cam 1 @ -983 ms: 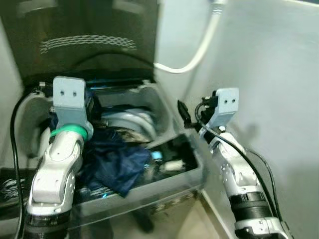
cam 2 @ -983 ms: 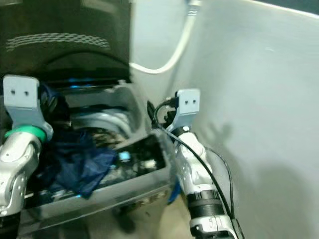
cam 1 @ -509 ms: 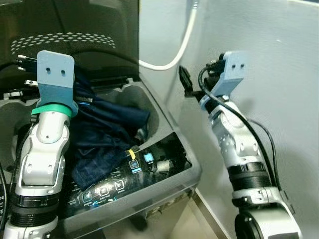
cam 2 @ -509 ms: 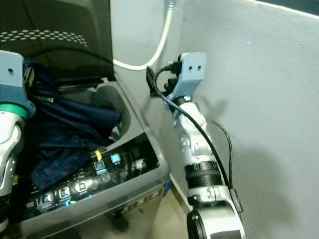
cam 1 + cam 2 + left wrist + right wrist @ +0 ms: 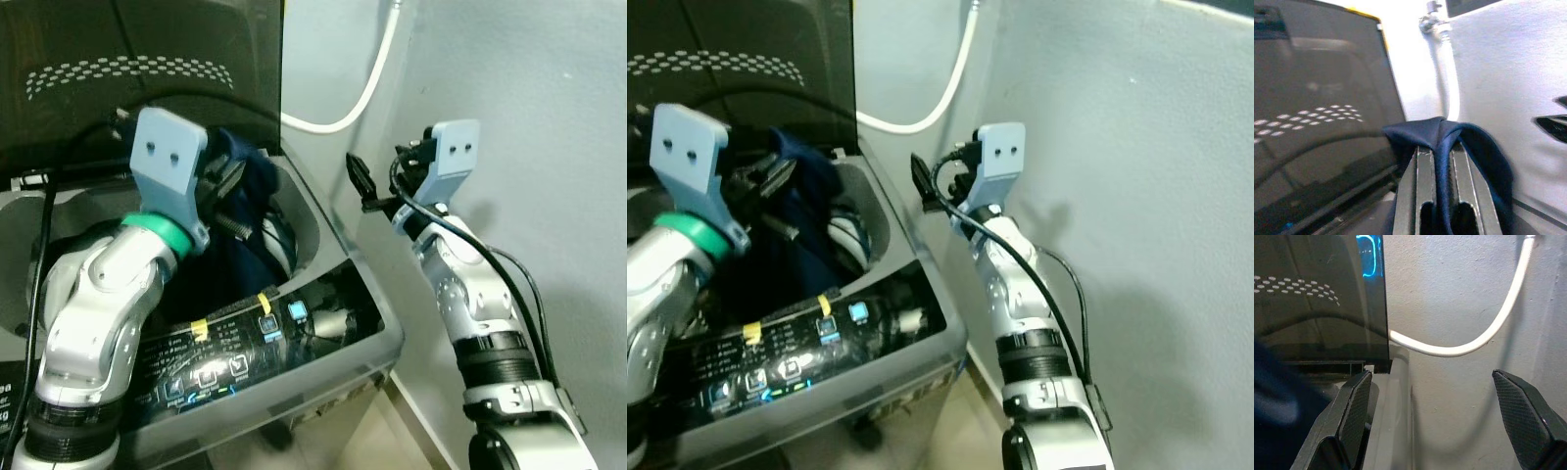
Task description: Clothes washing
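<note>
A navy blue garment [image 5: 247,235] hangs from my left gripper [image 5: 231,180] down into the open drum of the top-loading washing machine [image 5: 328,257]. In the left wrist view the cloth [image 5: 1469,142] is folded over and pinched between the two fingers, so the left gripper [image 5: 1442,152] is shut on it. My right gripper [image 5: 362,188] is raised to the right of the machine, close to the wall. Its fingers [image 5: 1354,413] stand wide apart with nothing between them.
The dark glass lid [image 5: 127,69] stands upright behind the drum. A lit control panel [image 5: 245,345] runs along the machine's front. A white hose [image 5: 364,90] curves down the wall [image 5: 549,147] to the machine's back right corner. Floor [image 5: 382,441] shows beside the machine.
The garment, earlier spread over the drum's front and the panel, now hangs from the raised left gripper into the drum. The panel is uncovered. The camera has shifted; the right arm stays raised.
</note>
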Controlling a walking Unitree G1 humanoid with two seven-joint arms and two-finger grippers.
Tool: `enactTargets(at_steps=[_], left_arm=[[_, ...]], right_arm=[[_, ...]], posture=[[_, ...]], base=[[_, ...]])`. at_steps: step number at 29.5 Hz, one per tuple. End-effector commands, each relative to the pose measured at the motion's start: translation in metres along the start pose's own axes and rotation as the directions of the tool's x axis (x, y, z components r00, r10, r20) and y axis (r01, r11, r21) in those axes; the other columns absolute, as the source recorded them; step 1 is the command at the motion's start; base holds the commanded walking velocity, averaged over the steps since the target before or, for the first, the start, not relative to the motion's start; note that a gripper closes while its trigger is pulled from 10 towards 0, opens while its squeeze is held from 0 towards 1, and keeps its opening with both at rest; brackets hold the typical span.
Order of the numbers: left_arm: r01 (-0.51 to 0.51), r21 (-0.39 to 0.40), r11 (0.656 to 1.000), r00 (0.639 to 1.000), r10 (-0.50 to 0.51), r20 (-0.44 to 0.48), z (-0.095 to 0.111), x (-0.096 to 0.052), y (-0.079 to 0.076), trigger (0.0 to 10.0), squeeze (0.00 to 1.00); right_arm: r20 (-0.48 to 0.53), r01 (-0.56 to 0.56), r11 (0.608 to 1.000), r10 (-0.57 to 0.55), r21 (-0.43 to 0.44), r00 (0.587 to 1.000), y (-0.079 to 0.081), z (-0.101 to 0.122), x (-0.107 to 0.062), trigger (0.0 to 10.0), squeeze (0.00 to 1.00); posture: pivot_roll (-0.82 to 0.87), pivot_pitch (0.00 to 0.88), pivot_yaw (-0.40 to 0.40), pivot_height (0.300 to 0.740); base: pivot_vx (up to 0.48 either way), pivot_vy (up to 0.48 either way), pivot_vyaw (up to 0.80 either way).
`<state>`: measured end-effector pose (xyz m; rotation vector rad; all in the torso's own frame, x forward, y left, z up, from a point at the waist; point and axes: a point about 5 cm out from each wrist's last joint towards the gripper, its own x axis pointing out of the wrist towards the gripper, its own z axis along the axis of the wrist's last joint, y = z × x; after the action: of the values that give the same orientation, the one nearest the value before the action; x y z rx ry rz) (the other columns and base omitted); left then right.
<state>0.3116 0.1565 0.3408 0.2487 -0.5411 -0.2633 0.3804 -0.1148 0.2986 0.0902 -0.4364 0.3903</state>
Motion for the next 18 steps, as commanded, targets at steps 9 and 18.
enactTargets(at_steps=[9, 18], left_arm=[[-0.007, 0.08, 0.997, 0.996, 0.014, -0.087, -0.008, 0.01, 0.015, 10.0, 0.0], [0.202, 0.029, 0.979, 0.951, -0.189, -0.243, -0.022, 0.001, 0.012, 10.0, 0.0]], right_arm=[[-0.083, 0.001, 0.999, -0.004, -0.04, 0.997, -0.013, -0.012, -0.016, 10.0, 0.0], [-0.232, -0.297, 0.954, 0.297, 0.037, 0.926, -0.007, -0.021, -0.039, 10.0, 0.0]], posture=[[0.06, 0.057, 0.047, 0.74], [0.08, 0.056, 0.046, 0.74]], base=[[0.0, 0.0, 0.0], [0.0, 0.0, 0.0]])
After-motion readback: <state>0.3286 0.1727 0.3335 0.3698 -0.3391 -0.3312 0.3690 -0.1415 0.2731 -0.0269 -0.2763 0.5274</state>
